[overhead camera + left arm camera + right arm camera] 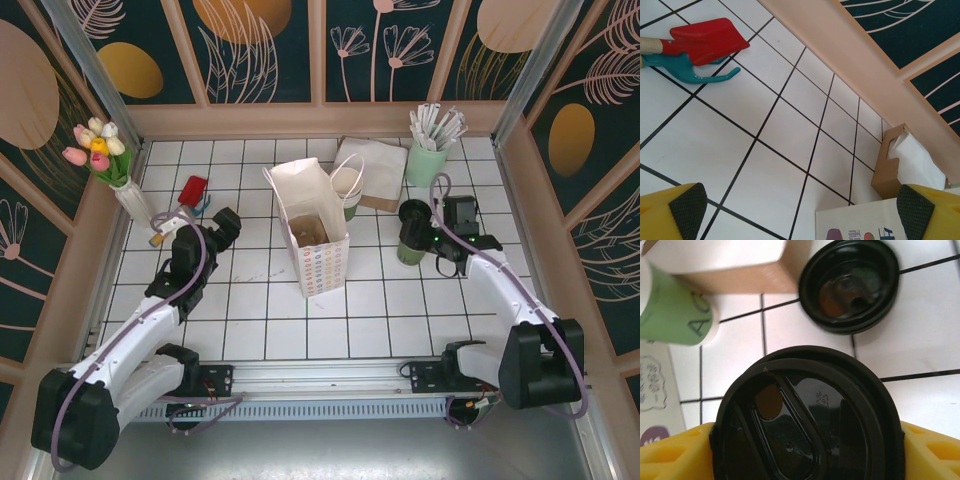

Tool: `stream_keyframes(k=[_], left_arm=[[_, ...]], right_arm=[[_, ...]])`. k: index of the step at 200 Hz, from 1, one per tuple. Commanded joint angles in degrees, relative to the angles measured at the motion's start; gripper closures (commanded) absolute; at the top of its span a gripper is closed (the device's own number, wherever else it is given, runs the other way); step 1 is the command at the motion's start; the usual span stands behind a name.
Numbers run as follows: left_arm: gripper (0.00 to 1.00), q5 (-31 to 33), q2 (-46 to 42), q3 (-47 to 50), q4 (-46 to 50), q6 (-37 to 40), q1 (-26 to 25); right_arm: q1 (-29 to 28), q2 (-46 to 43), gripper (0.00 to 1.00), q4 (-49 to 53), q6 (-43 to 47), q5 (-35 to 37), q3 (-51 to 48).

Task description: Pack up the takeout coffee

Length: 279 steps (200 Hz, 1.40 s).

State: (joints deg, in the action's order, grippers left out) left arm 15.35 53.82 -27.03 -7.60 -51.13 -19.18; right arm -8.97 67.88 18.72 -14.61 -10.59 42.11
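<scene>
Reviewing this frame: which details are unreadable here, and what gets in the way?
- Takeout coffee, right wrist view: its black lid covers the cup wall, hiding any contact with the right fingers.
- Second green cup, top view: largely hidden by the white bag and its handle.
- Left fingers, left wrist view: cut off by the bottom edge.

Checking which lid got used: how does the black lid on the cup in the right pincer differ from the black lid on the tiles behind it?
The fitted lid sits on the takeout coffee, in the right pincer; the loose lid lies flat on the tiles, untouched. The fitted lid shows its top with the sip hole; the loose lid seems hollow side up. Both are black and round, alike in size.
</scene>
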Motion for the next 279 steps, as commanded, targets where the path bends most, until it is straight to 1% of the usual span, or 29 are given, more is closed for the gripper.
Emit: stream_keyframes(k=[1, 15, 37, 62, 98, 132, 139, 148, 179, 207, 242, 279], left_arm=[[0.01, -0.9, 0.8, -2.6, -2.4, 0.4, -0.4], [0.01, 0.0, 1.9, -4.2, -0.4, 0.0, -0.3], [0.01, 1.7, 3.7, -6.4, 3.4, -1.3, -0.4], [0.01, 1.8, 3.8, -5.9, 2.3, -2.5, -0.3], [0.01, 3.5, 2.0, -4.0, 0.3, -3.8, -0.4], [0.01, 5.7, 0.5, -3.5, 1.6, -4.3, -0.3], [0.01, 6.0, 0.3, -3.3, 1.9, -4.6, -0.3], [0.01, 6.0, 0.2, -3.1, 1.8, -4.9, -0.3], [0.01, 5.1, 0.1, -2.4, 0.1, -6.1, -0.3], [0.01, 5.3, -0.2, -2.4, -0.2, -7.0, -0.3], [0.01, 5.5, -0.1, -1.9, -1.1, -8.2, -0.3], [0.01, 5.1, 0.5, -1.9, -1.8, -8.8, -0.3]], right_arm=[[-4.3, -2.2, 0.25, -1.0, -2.0, -1.4, -1.8], [-6.8, -2.6, 0.24, -1.4, -1.8, -0.5, -2.2], [-9.1, -3.3, 0.24, -2.4, -2.0, -1.2, -3.1], [-12.3, -3.8, 0.24, -2.7, -3.7, -0.4, -4.0], [-17.1, -3.9, 0.24, -0.8, -6.3, 2.7, -3.7], [-21.9, -4.2, 0.24, 0.3, -10.0, 5.7, -4.0], [-22.1, -4.2, 0.24, 0.5, -10.5, 6.6, -4.0], [-24.0, -4.3, 0.24, 0.8, -10.8, 7.3, -4.0], [-26.8, -4.7, 0.22, 3.5, -12.1, 9.1, -3.8], [-29.3, -7.5, 0.22, 7.0, -15.0, 11.2, -4.2], [-31.9, -11.0, 0.22, 8.7, -19.3, 15.1, -6.4], [-34.7, -11.5, 0.20, 10.2, -20.8, 19.8, -7.1]])
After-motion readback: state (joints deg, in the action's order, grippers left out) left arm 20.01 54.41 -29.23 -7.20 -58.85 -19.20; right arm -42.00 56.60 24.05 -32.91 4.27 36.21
